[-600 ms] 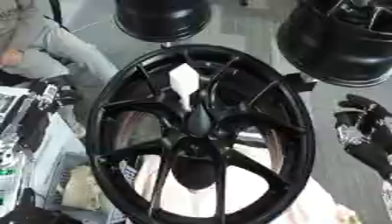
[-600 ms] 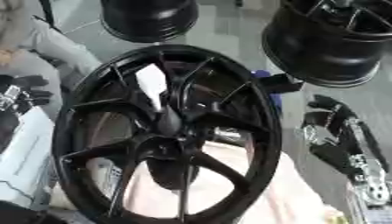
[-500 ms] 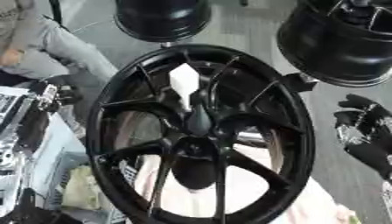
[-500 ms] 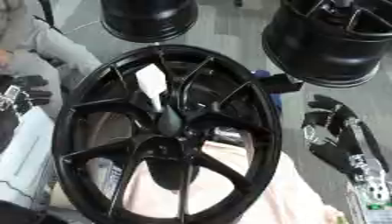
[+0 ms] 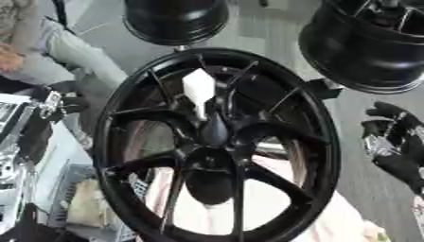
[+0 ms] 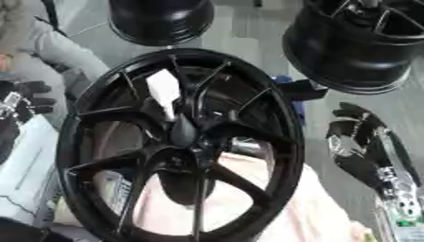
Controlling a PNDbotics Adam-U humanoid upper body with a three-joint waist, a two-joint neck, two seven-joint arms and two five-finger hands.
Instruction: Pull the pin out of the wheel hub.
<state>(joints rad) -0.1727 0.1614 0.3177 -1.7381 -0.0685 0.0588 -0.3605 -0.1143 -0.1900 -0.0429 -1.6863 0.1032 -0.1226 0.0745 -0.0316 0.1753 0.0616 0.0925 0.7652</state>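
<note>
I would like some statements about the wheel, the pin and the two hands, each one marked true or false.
1. The white pin stands in the centre of the black wheel hub. True.
2. The right hand is curled round the pin. False: it is off to the right of the wheel, touching neither the wheel nor the pin.
3. The left hand shows at the left edge of the right eye view. True.
4. Only one wheel is in view. False: two more black wheels lie beyond it.
5. The pin is already out of the hub. False: its lower end sits in the hub.
</note>
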